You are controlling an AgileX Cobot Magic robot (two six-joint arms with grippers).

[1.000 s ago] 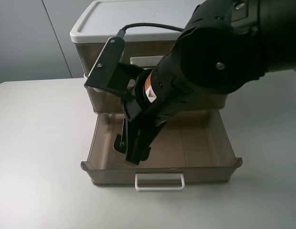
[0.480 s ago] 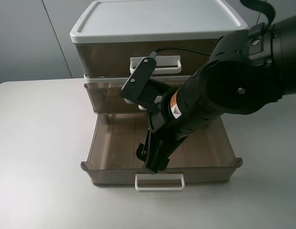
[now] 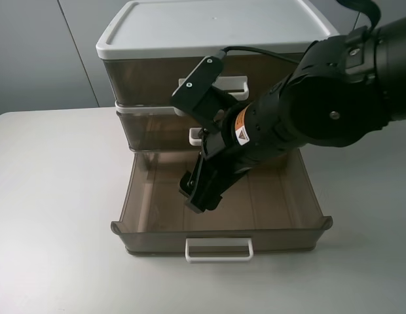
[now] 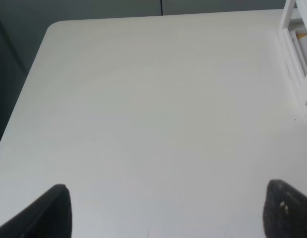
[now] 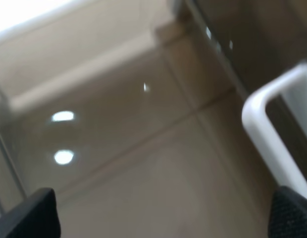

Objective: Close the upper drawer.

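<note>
A three-drawer cabinet with smoky brown drawers and a white lid [image 3: 209, 26] stands at the back of the table. The upper drawer [image 3: 144, 80] sits just under the lid, and its white handle [image 3: 237, 85] is partly hidden by my right arm. The bottom drawer [image 3: 281, 190] is pulled far out, with its handle [image 3: 219, 249] at the front. My right gripper [image 3: 198, 195] hangs open and empty over the open bottom drawer. In the right wrist view it [image 5: 163, 218] looks at the drawer floor and a white handle [image 5: 270, 136]. My left gripper [image 4: 168, 213] is open over the bare table.
The middle drawer [image 3: 147, 134] sits between the two, its handle mostly behind my arm. The white table [image 3: 52, 216] surrounds the cabinet. A white frame edge [image 4: 297, 64] shows in the left wrist view. My left arm does not show in the high view.
My right gripper swung from the left of the open drawer to its front wall, then drew back up toward the cabinet. The middle drawer has slid in; the other drawers have not moved.
</note>
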